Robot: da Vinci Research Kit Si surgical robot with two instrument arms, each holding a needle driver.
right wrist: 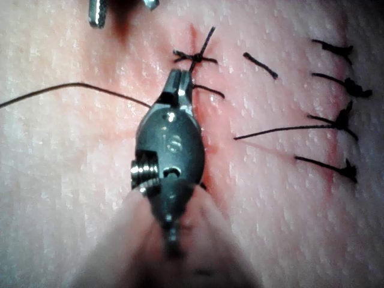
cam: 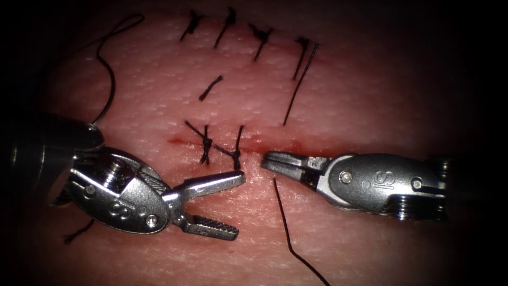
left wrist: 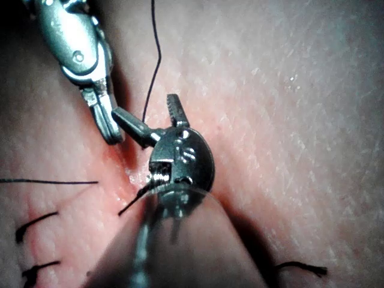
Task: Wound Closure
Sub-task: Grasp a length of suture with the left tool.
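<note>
Black thread (cam: pixel 288 222) is seen just below the right tool's (cam: pixel 270 160) closed, empty-looking jaws; left tool (cam: pixel 238 204) gapes wide, empty.

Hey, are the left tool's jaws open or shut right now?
Open. The left tool has its two jaws spread in a wide V over the tissue, with nothing between them; the left wrist view shows the same spread.

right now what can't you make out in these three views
- Right tool: jaws look shut at the cut, but whether they pinch thread or tissue is too small to tell in the endoscope view; in the right wrist view the tips show beside a knot.
- Thread below it: runs off the endoscope view's lower edge, end unseen.
- Left tool: jaws open, holding nothing; a strand passes behind its shaft, hidden there.
- Needle: I cannot locate it.
</note>
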